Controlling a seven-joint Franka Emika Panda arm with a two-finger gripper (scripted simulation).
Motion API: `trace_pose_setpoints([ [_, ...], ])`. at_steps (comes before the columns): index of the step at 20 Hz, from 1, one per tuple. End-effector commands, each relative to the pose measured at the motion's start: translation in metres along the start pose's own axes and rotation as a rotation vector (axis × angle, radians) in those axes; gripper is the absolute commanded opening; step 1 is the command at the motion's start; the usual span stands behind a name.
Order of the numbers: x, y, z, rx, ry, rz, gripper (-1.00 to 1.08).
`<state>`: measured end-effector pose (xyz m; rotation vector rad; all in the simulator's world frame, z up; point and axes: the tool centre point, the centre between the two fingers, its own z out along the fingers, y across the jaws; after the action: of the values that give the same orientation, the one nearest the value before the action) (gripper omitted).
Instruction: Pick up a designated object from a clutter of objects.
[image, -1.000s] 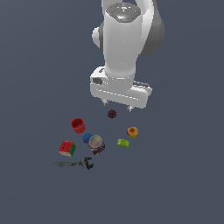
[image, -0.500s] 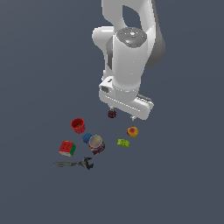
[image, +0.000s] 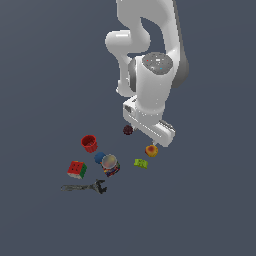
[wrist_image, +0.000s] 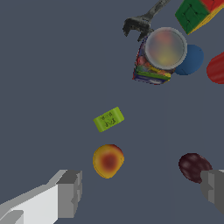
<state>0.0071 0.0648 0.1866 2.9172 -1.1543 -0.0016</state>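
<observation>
Light is flat and even, fairly dim, with no clear source. The floor (image: 45, 75) is a uniform grey-blue and carries no cast shadows. The arm (image: 150, 65) shows soft shading. The can (wrist_image: 162, 48) lid has a hazy sheen. Both renders are slightly soft and low in detail.

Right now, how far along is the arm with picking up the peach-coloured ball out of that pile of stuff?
Early. Done: the arm hangs over the clutter, near the peach-coloured ball. In hand: the gripper is open and empty, with the ball between its fingers in the wrist view, though nearer one of them, and the maroon ball beside the other. Left: centring, lowering, closing and lifting; the ball lies on the floor by the green block.
</observation>
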Motion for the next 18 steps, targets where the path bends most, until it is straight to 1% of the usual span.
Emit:
trace_pose_setpoints([
  [1, -0.004, -0.003, 0.010, 0.000, 0.000, 0.055, 1.00],
  [18, -0.038, -0.018, 0.076, 0.003, -0.001, 0.409, 1.00],
])
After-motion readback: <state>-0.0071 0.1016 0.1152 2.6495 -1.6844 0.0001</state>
